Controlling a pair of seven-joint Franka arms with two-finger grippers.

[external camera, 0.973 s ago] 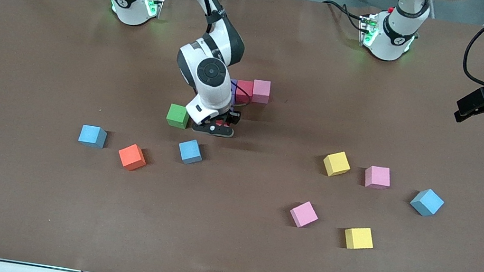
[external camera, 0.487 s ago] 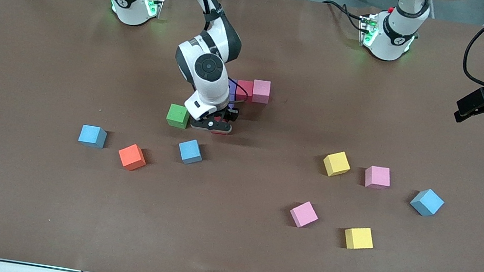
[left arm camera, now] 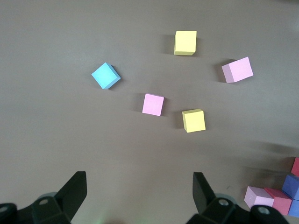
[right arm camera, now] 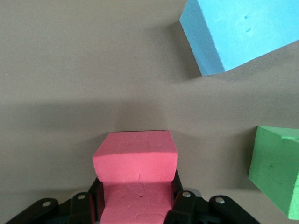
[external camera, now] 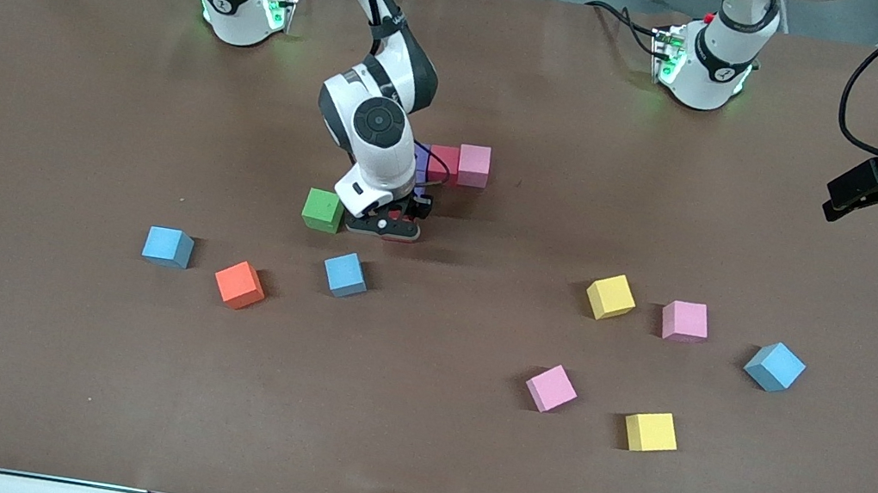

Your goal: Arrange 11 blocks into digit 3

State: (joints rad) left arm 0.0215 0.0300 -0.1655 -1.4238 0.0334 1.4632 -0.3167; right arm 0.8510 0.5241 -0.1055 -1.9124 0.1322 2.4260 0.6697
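Row of three blocks (external camera: 458, 165) mid-table; lone cube (external camera: 322, 210) nearer camera, toward right arm's end. Held block (right arm camera: 135, 158) beside it, apparently just above table (external camera: 39, 361).

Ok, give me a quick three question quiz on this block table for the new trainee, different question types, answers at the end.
1. True or false: the right gripper is shut on a red block.
2. Which block sits right beside the right gripper, toward the right arm's end of the table? A) green block B) orange block C) a yellow block
3. Fill in: the left gripper waits up in the air over the table with its fingers ____.

Key: 1 true; 2 A; 3 open.
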